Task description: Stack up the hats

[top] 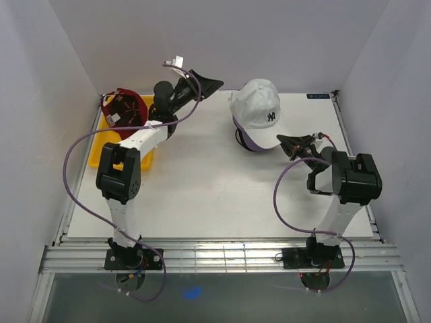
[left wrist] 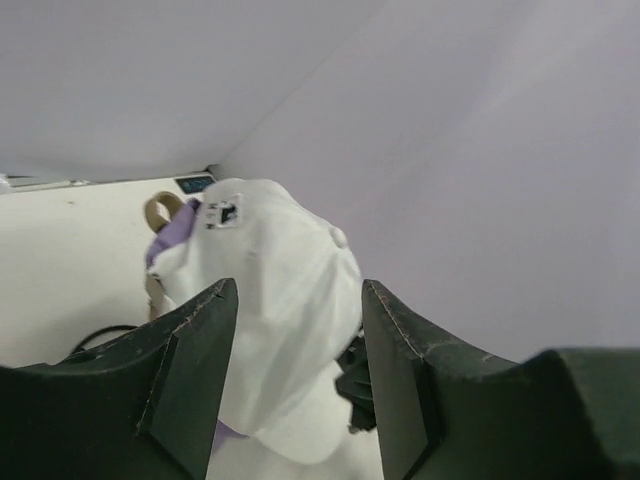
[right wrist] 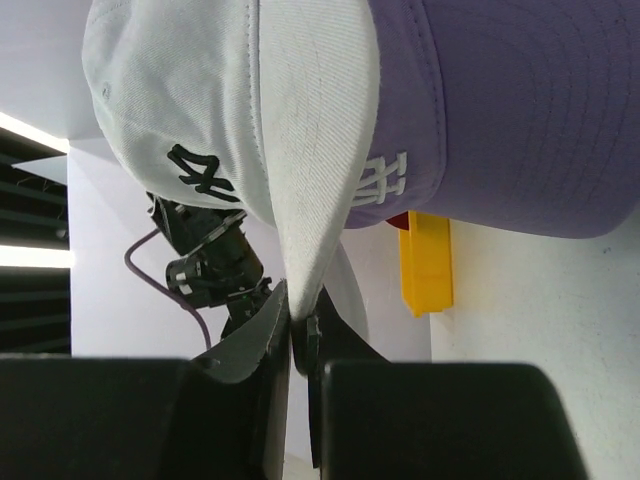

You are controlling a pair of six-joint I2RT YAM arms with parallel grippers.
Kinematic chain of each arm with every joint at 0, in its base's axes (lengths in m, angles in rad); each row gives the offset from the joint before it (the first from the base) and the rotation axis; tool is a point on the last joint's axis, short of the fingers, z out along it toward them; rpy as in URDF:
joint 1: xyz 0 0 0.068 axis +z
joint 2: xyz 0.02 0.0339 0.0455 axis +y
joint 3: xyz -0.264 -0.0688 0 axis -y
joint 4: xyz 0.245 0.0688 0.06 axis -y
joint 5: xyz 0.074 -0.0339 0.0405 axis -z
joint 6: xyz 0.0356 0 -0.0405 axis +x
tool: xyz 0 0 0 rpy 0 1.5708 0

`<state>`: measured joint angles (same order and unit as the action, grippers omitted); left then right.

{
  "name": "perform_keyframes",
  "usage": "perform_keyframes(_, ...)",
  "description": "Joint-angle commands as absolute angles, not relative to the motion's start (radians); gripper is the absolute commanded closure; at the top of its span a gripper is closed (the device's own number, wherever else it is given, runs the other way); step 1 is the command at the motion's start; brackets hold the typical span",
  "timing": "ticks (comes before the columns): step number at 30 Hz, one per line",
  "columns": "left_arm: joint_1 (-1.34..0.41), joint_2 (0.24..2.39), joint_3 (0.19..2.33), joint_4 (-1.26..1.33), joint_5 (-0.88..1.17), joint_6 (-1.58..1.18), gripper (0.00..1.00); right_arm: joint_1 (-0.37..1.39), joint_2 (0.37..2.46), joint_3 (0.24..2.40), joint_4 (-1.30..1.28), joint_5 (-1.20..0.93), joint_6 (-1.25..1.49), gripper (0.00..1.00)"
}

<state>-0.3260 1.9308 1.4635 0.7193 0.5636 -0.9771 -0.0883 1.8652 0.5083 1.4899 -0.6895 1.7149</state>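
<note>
The white hat [top: 258,108] sits on top of the lavender hat [top: 250,142], and a dark rim of the black hat [top: 238,138] shows underneath them at the table's back right. My right gripper [top: 291,142] is shut on the tip of the white hat's brim [right wrist: 310,150], with the lavender hat [right wrist: 500,110] beside it. The dark red hat [top: 124,108] lies upside down on the yellow tray [top: 128,153] at the left. My left gripper [top: 210,83] hangs open and empty in the air left of the stack, and its own view looks at the white hat [left wrist: 270,290].
White walls close in the table at the back and on both sides. The left arm's purple cable [top: 74,151] loops out over the tray side. A corner of the yellow tray [right wrist: 425,265] shows past the stack in the right wrist view.
</note>
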Motion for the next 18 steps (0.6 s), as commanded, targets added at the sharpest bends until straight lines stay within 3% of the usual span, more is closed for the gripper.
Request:
perform_keyframes(1, -0.353, 1.986, 1.584, 0.53, 0.419, -0.772, 0.37, -0.09, 1.913, 0.514, 1.885, -0.764, 1.735, 0.92)
perform_keyframes(8, -0.399, 2.181, 1.836, 0.357, 0.308, -0.589, 0.34, -0.107, 1.927, 0.549, 1.885, -0.791, 1.769, 0.92)
perform_keyframes(18, -0.419, 2.307, 1.927, 0.345, 0.336, -0.581, 0.33, -0.13, 1.936, 0.592, 1.885, -0.813, 1.793, 0.92)
